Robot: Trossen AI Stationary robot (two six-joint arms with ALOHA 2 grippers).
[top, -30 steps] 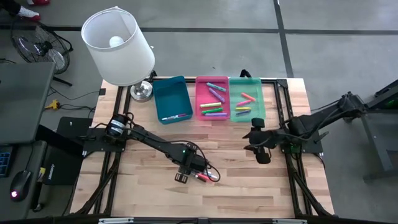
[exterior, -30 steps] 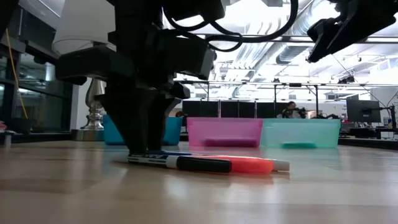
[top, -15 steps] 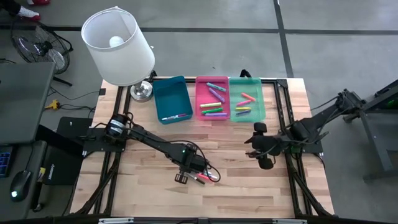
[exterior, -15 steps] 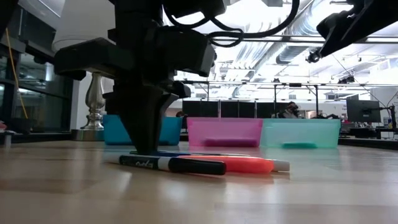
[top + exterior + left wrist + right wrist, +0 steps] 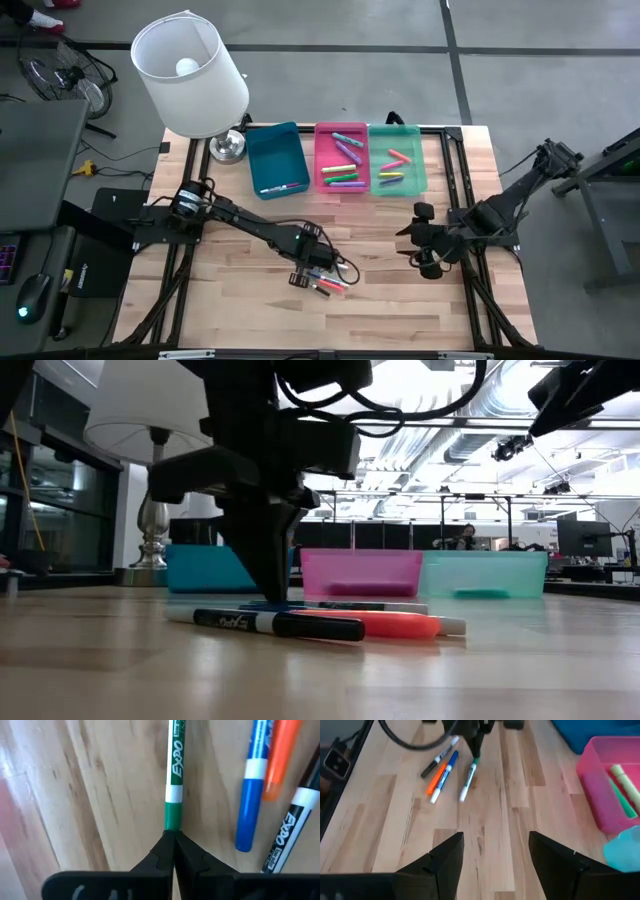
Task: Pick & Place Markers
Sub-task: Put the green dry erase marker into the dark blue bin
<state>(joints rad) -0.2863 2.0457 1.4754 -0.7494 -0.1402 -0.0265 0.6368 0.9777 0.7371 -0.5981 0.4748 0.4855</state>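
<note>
Several markers lie on the table near its middle: a green one (image 5: 175, 775), a blue one (image 5: 252, 785), an orange one (image 5: 280, 755) and a black one (image 5: 287, 840). My left gripper (image 5: 172, 837) stands shut over the green marker's cap end, fingers pointing down at the table (image 5: 275, 598). My right gripper (image 5: 492, 865) hangs open above the table's right part (image 5: 428, 262), holding nothing. More markers lie in the pink tray (image 5: 318, 160) and the green tray (image 5: 422, 160); one lies in the blue tray (image 5: 272, 150). My left gripper meets the green marker at its cap end (image 5: 172, 820) with shut fingertips, coming from above. The tips cover that end, but it is not pinched between them. The marker lies flat on the table, stretching away from the fingers.
A white lamp (image 5: 190, 75) stands at the far left corner beside the blue tray. The three trays stand side by side along the far edge. Bare wood lies between the loose markers and my right gripper.
My left gripper has shut, turned about its wrist and shifted a little toward the table's right edge among the markers. The black marker has slid and swung on the table. My right gripper has drifted toward the near edge, staying open.
</note>
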